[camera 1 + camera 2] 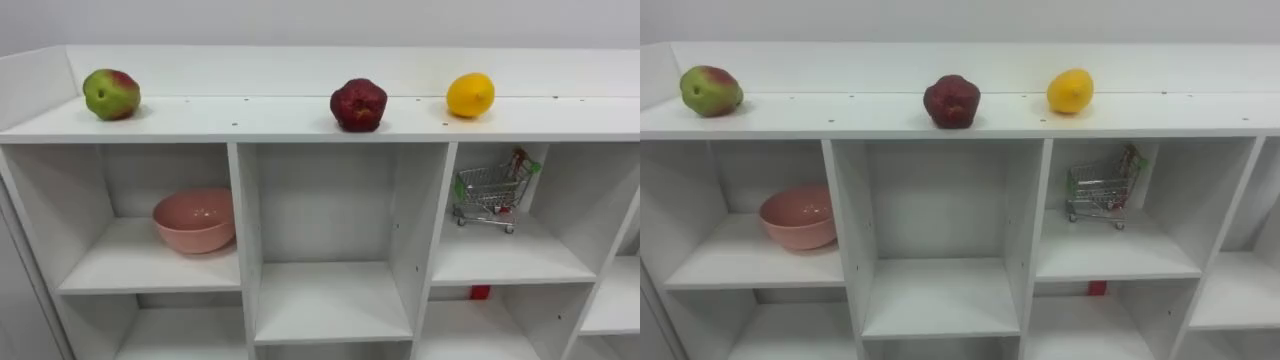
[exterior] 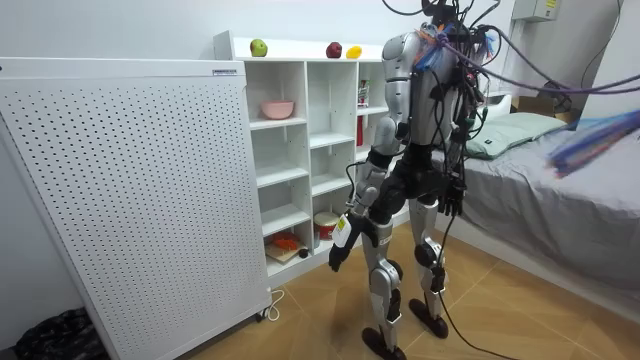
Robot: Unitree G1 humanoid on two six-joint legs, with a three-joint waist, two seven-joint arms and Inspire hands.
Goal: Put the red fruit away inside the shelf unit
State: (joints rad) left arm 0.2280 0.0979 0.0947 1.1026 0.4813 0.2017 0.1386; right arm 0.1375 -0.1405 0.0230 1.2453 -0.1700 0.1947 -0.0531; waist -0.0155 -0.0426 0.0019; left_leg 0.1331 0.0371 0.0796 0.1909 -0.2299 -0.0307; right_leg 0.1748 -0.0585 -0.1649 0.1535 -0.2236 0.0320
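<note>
Reaching up risks nudging lemon (image 1: 470, 95) — round, rolls off closet (image 1: 300, 122) top; hands (image 2: 339, 252) hang low — both open.

Silver-grey shell on torso, upper arms and thighs, black joints at waist, hips and knees, black feet, blue, purple and orange cables bundled at head and back, left robot hand (image 2: 336, 258) dark, pale tag at its back

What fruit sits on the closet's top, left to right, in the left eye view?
green apple → red fruit → lemon
</note>
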